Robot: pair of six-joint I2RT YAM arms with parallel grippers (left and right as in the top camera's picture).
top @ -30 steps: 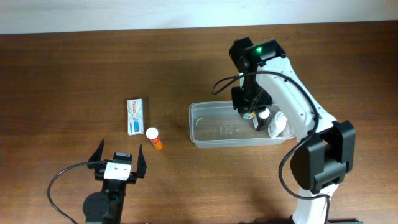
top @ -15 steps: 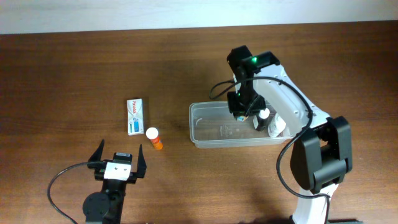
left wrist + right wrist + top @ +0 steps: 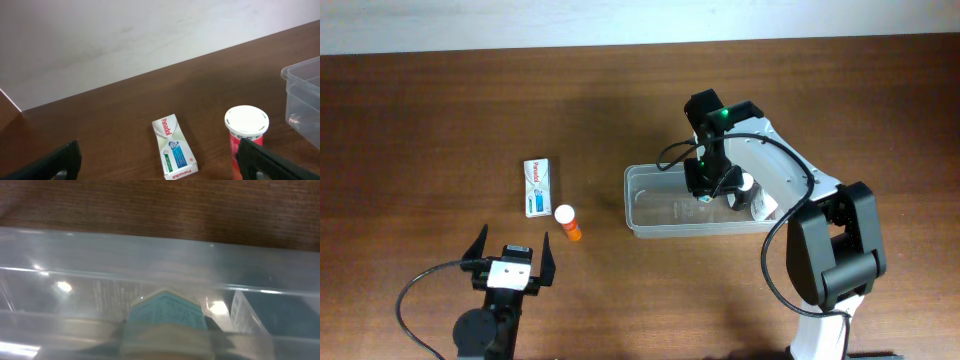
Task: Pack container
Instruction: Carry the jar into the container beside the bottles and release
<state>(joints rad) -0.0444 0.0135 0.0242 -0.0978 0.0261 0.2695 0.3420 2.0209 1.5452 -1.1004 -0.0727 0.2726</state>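
The clear plastic container [image 3: 665,228] lies right of centre on the table; its corner shows in the left wrist view [image 3: 304,80] and its wall fills the right wrist view [image 3: 90,255]. My right gripper [image 3: 706,186] is low over the container's middle, shut on a small teal-labelled item [image 3: 167,312] held just inside the rim. A white bottle and a dark, white-capped one lie in the container's right end. An orange bottle with a white cap [image 3: 568,222] stands left of the container [image 3: 246,131]. My left gripper [image 3: 510,262] is open and empty near the front edge [image 3: 160,162].
A white-and-blue Panadol box [image 3: 537,186] lies on the table left of the orange bottle, also in the left wrist view [image 3: 174,147]. A pale wall runs along the far table edge. Black cables hang by both arms.
My right gripper has moved left and lower over the container, carrying the teal-labelled item. The left arm, the box and the orange bottle have not moved.
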